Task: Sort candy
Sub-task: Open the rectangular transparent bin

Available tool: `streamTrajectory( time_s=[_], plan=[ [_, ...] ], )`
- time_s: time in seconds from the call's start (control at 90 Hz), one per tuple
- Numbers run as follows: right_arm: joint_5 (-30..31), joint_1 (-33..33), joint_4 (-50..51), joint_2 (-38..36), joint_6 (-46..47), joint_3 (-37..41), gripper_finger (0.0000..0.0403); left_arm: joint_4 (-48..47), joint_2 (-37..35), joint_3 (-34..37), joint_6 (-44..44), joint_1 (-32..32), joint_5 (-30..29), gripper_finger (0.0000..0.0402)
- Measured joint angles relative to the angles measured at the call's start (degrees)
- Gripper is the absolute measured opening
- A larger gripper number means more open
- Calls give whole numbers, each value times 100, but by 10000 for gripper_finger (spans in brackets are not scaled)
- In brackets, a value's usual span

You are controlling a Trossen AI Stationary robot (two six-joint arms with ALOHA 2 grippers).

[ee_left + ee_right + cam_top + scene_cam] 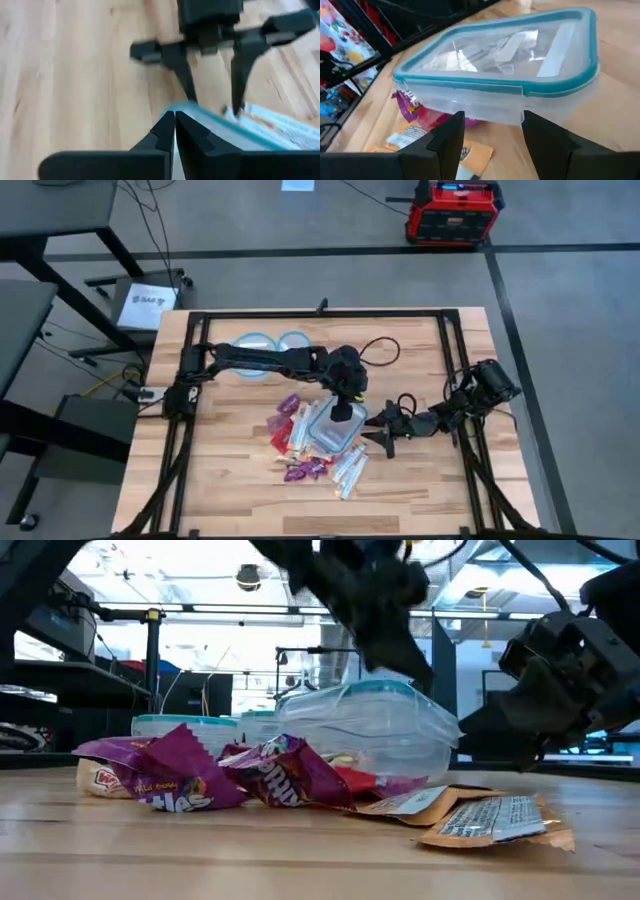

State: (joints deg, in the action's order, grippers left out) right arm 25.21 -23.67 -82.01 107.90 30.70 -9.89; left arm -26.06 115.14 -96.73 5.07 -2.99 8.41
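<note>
- Wooden table [230, 480], 2 arms.
- 3 blue-rimmed containers: 2 round ones [262, 343] at the far side, contents unclear; 1 square lidded container [333, 428] mid-table, apparently empty.
- Candy [300, 442]: roughly a dozen packets heaped beside and partly under the square container; purple, red, orange-white, silvery.
- Left gripper [343, 412] over the lid, fingers pressed together, holding nothing.
- Right gripper [385, 438] just beside the container, fingers spread wide, empty.
</note>
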Motion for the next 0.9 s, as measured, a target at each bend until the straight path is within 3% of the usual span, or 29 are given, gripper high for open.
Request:
streamTrajectory(
  time_s=[0.1, 0.189, 0.489, 0.678, 0.9],
  plan=[
    [0, -5, 36, 2, -108, 0, 184, -721, -349, 161, -573, 301, -608, 0],
    [0, -5, 36, 4, -211, 0, 184, -788, -466, 484, -1127, 519, -747, 0],
    [-138, -5, 25, 7, -421, 0, 184, 1990, -431, 2161, -1570, 591, -992, 0],
    [-342, 45, 8, 17, -590, -129, 184, 2727, -363, 2632, -1570, 470, -877, 0],
    [-854, 278, 47, 17, -613, -483, 184, 3153, 3, 2613, -1593, 403, -1022, 0]
  ],
)
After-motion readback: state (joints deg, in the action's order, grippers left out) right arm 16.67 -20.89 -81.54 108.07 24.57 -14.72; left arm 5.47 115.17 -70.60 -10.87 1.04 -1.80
